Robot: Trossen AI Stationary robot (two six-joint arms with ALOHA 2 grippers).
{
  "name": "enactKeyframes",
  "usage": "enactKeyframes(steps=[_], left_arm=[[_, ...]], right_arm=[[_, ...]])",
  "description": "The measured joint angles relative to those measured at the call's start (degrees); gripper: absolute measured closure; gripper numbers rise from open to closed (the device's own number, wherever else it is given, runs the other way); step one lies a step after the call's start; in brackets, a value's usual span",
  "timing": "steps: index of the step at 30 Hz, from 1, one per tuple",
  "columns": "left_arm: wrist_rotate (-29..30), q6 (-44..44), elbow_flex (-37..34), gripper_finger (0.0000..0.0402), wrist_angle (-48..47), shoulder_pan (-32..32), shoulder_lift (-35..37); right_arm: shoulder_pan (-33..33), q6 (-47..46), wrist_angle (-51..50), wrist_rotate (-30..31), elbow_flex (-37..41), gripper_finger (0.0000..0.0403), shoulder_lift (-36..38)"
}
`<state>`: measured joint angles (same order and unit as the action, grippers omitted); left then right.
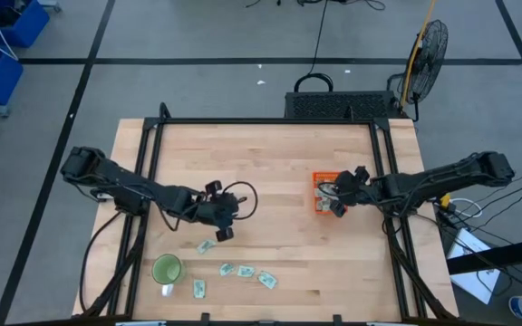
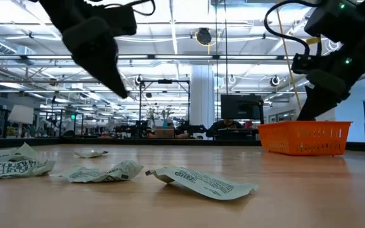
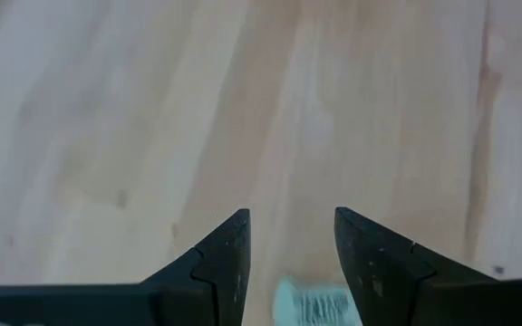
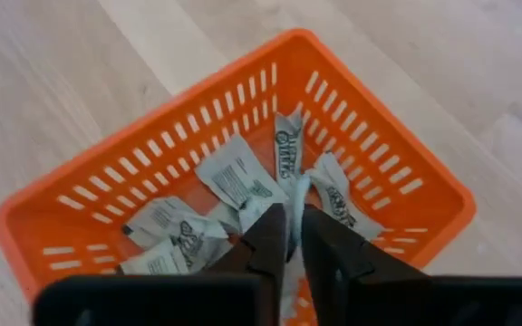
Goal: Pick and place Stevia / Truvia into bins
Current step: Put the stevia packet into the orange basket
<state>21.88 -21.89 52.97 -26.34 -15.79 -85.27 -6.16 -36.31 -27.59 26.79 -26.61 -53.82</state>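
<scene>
Crumpled pale sachets scattered flat near table's front edge; others heaped inside orange tray.

The left arm is seen stretched from the left edge of the high view toward the lower middle, its left gripper held with fingers spread apart. The right arm is extended from the right edge toward the centre right, its right gripper carried there with fingers drawn nearly together, only a narrow gap being left.
</scene>
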Motion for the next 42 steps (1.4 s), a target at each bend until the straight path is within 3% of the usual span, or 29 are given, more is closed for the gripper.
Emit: enactKeyframes(steps=[7, 11, 20, 24, 42], left_arm=[[-0.78, -11.14, -3.02, 0.0234, -1.97, -1.21, -1.20], [-0.67, -17.23, -6.52, 0.0234, 1.39, -1.52, -1.96], [-1.80, -9.05, -10.19, 0.0234, 4.67, -7.10, -1.92], [-0.53, -2.48, -10.83, 0.0234, 7.67, -9.84, -3.27], [2.76, 0.61, -11.50, 0.0238, 10.51, -10.78, -9.73]], right_arm=[[0.20, 3.17, 3.31, 0.07, 0.00, 0.0301, 0.00], [0.20, 6.60, 7.26, 0.30, 0.02, 0.0270, 0.39], [0.23, 19.99, 29.55, 0.24, 0.02, 0.0255, 0.65], [0.23, 25.09, 34.79, 0.22, 0.01, 0.0258, 0.63], [0.23, 26.53, 36.65, 0.08, 0.02, 0.0260, 0.22]])
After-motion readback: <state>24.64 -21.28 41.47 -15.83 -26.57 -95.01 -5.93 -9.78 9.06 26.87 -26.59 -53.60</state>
